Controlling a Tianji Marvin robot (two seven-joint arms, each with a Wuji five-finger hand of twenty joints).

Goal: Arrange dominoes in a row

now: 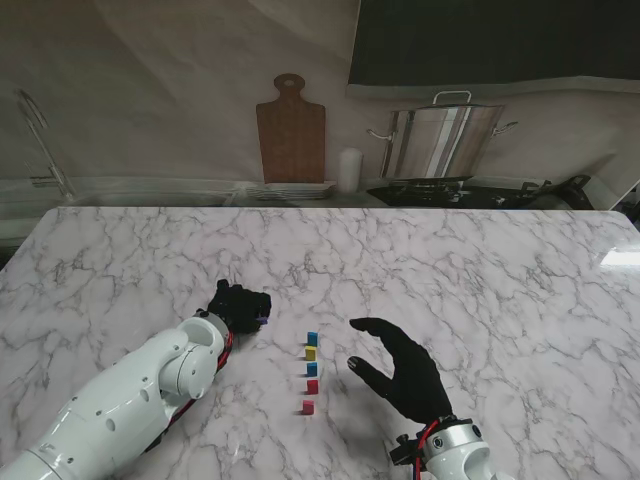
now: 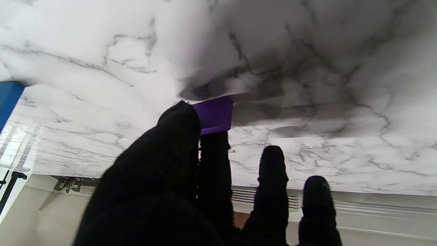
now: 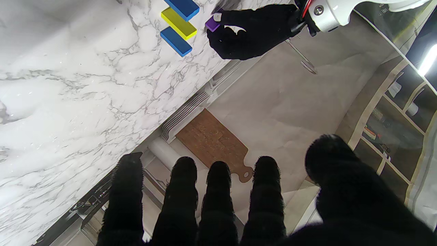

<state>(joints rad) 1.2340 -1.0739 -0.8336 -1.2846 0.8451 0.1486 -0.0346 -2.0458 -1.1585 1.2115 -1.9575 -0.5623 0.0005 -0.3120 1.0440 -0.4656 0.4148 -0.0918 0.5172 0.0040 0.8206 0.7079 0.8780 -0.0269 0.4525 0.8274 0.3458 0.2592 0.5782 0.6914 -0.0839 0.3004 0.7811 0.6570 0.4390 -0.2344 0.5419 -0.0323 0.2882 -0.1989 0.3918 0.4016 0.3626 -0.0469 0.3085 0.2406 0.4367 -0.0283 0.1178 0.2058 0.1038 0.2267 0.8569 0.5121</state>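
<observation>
Several dominoes stand in a row on the marble table: blue, yellow, blue, red and pink. My left hand, in a black glove, sits left of the row's far end, shut on a purple domino. In the left wrist view the purple domino is pinched between thumb and forefinger just above the table. My right hand hovers right of the row, open, fingers spread, holding nothing. The right wrist view shows the blue, yellow and blue dominoes.
At the back wall stand a wooden cutting board, a stack of plates, a white cylinder and a steel pot on a stove. A metal faucet is at the far left.
</observation>
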